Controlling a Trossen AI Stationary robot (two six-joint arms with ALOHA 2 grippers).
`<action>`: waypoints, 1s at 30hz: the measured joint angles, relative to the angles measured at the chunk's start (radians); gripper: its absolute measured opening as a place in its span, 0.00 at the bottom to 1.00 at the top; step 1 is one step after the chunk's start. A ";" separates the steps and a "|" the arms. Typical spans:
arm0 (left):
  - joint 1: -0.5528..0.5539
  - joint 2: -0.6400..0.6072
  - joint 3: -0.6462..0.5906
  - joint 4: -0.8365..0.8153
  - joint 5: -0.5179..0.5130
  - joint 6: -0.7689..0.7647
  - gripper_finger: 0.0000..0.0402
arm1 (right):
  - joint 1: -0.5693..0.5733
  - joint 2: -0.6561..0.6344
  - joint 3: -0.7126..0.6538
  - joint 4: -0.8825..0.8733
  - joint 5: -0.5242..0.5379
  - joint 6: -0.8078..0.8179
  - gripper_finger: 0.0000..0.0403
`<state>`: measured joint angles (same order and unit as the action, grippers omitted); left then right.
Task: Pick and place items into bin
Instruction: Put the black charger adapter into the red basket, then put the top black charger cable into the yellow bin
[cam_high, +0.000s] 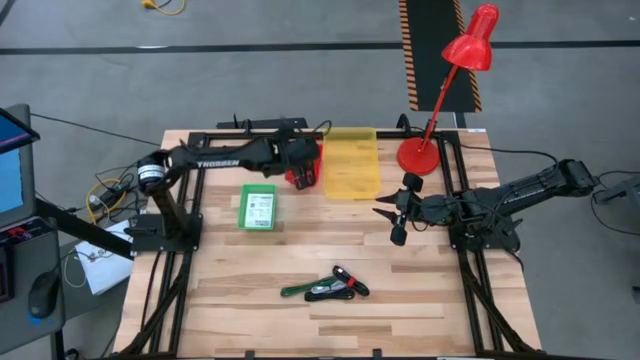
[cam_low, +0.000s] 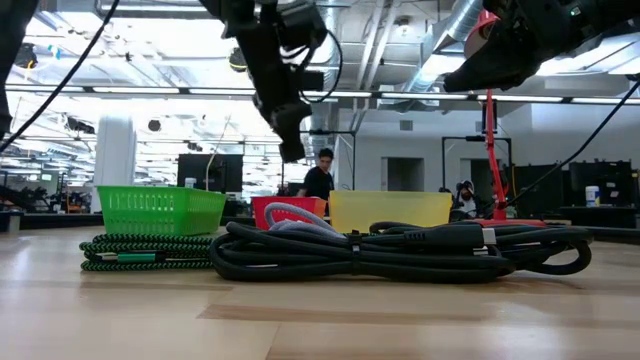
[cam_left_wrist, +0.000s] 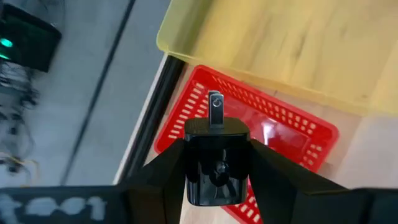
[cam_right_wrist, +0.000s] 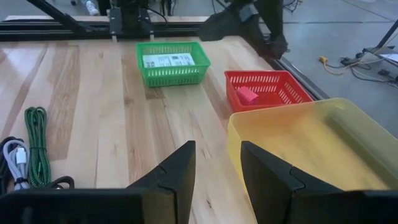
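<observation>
- Nearest the front edge of the worktop (cam_high: 420, 320) we find a bundle of cables (cam_high: 325, 288): a green braided cable (cam_low: 140, 252) and thick black cable (cam_low: 400, 250) lying coiled together.
- Further back, we see the green basket (cam_high: 257, 208) holding a white printed packet (cam_right_wrist: 166, 60).
- The right claw (cam_high: 397, 214) hovers above the worktop beside the yellow bin (cam_high: 352, 162), its fingers apart and empty.
- At the rear, the left claw (cam_left_wrist: 216, 163) is clamped on a black plug adapter (cam_left_wrist: 216, 158), held above the red basket (cam_left_wrist: 273, 134), which contains a pink piece (cam_right_wrist: 247, 94).
</observation>
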<state>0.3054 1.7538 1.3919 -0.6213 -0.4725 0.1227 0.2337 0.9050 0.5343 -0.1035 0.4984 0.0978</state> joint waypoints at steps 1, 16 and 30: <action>0.016 0.000 -0.003 0.010 0.023 -0.003 0.33 | 0.000 0.000 0.000 -0.001 0.000 0.000 0.30; 0.082 0.002 -0.056 0.114 0.094 -0.041 0.41 | 0.000 0.000 0.000 -0.010 0.000 0.026 0.30; 0.071 0.002 -0.057 0.124 0.094 -0.040 0.42 | 0.000 0.000 0.000 -0.034 -0.001 0.065 0.30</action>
<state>0.3765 1.7561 1.3354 -0.4976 -0.3787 0.0826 0.2339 0.9047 0.5343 -0.1379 0.4971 0.1630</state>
